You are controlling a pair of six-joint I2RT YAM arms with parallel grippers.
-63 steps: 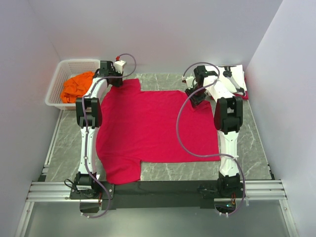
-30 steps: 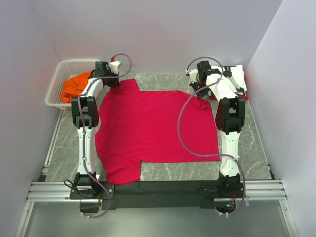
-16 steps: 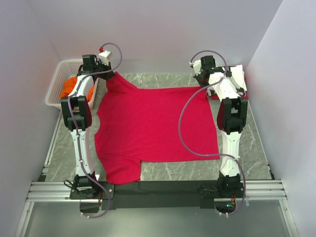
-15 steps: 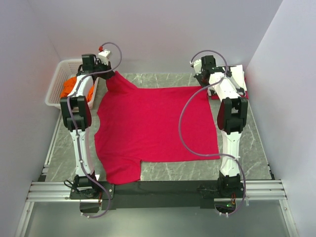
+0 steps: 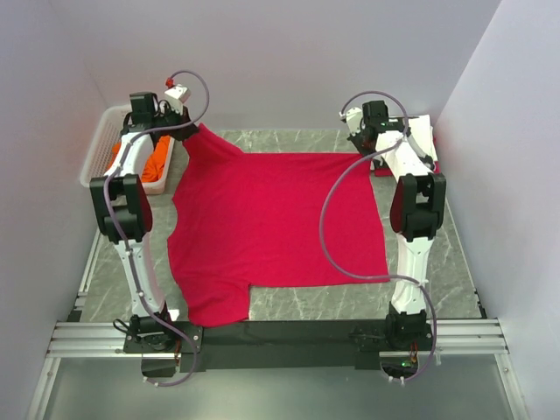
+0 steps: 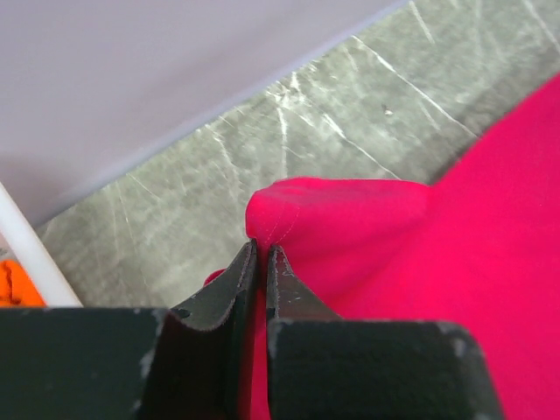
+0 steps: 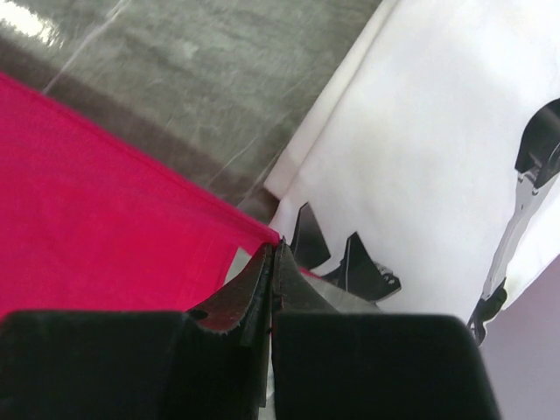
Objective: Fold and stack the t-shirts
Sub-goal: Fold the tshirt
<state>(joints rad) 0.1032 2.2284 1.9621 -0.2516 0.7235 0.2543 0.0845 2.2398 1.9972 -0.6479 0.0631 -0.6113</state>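
Both clenched on red t-shirt (image 5: 271, 219): left gripper (image 6: 260, 254) on far-left sleeve, right gripper (image 7: 273, 249) on far-right corner. Left moved further left toward basket (image 5: 94, 157), fabric tauter.

Both arms were made of white rounded links joined by black joint housings. The left arm (image 5: 138, 262) and the right arm (image 5: 409, 267) each ended in a black base (image 5: 144, 331). A thin grey-lilac cable (image 5: 322, 219) ran along each arm in loose loops. A small red cap (image 5: 169, 81) marked the left wrist. The left gripper (image 6: 260, 251) and the right gripper (image 7: 273, 251) had black fingers (image 6: 219, 297) that narrowed to thin tips, set on a broad matte black body.
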